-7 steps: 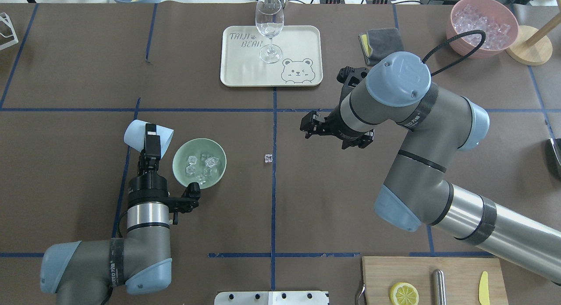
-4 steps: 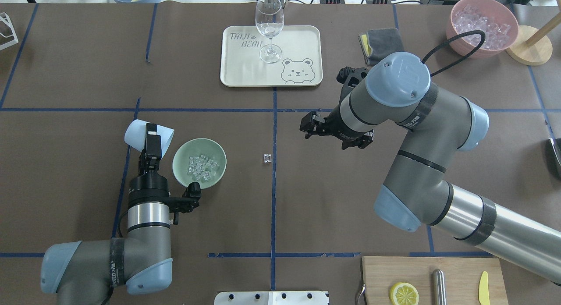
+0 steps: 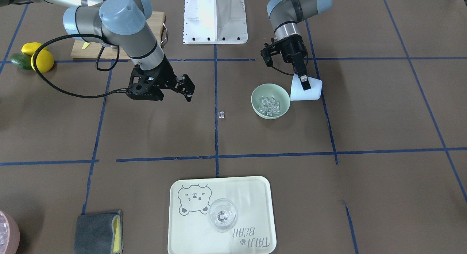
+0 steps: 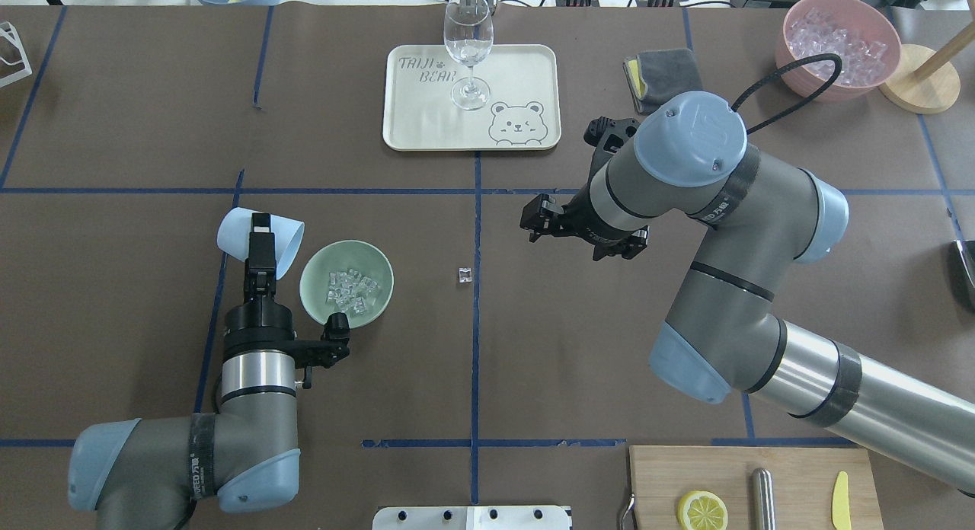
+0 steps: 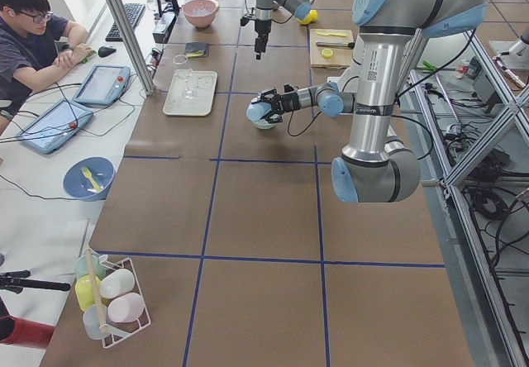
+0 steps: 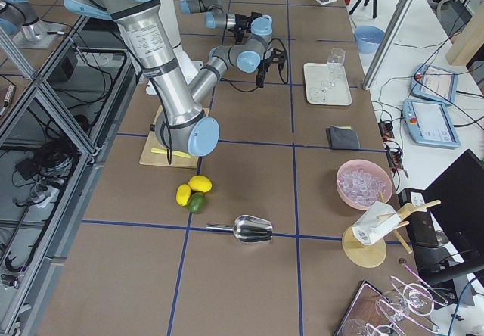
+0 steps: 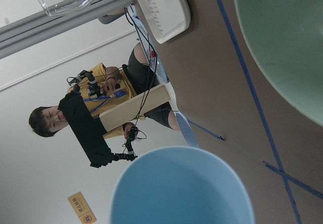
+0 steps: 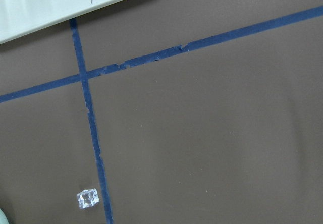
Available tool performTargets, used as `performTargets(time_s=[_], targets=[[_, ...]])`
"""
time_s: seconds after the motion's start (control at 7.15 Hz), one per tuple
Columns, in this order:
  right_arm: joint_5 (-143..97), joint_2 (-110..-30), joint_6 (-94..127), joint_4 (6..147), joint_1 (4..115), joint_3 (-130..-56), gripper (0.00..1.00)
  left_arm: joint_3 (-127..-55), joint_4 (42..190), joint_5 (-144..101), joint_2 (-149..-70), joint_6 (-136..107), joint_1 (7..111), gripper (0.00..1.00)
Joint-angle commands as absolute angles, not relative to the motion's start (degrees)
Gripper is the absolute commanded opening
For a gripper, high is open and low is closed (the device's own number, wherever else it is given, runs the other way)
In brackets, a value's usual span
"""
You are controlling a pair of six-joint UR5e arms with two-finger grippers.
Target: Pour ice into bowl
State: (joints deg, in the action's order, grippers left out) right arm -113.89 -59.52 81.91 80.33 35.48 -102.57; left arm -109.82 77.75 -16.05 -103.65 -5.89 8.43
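The mint-green bowl [image 4: 381,267] [image 3: 281,90] sits left of centre and holds a cluster of small clear ice cubes [image 4: 351,290] [image 3: 269,105]. My left gripper [image 4: 261,239] [image 3: 303,82] is shut on a light blue cup [image 4: 286,237] [image 3: 312,93], which is tipped on its side with its mouth at the bowl's rim. The left wrist view shows the cup's rim [image 7: 181,186] and the bowl's edge [image 7: 287,47]. One stray ice cube [image 4: 465,274] [image 3: 220,114] [image 8: 88,198] lies on the table. My right gripper [image 4: 535,218] [image 3: 186,88] hovers open and empty right of that cube.
A cream tray [image 4: 525,73] with a wine glass [image 4: 468,43] stands at the far middle. A grey cloth [image 4: 663,77] and a pink bowl of ice [image 4: 838,46] are far right. A cutting board [image 4: 750,469] with a lemon slice is near right.
The ice in the bowl has settled into a tight cluster. My left gripper has stayed in place with the cup. The right arm has barely moved.
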Motion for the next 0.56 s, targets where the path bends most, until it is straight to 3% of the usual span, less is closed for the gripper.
performTargets(time_s=[0.0,0.42], targets=[[-113.9,-59.5,82.0,80.3,35.3,-102.6,1.0,-109.9,77.9,-17.9,-103.7,-23.2,8.3,0.0],[-113.8,-59.5,82.0,80.3,35.2,-102.6,1.0,-110.2,78.0,-20.4,-104.1,-45.4,8.2,0.0]])
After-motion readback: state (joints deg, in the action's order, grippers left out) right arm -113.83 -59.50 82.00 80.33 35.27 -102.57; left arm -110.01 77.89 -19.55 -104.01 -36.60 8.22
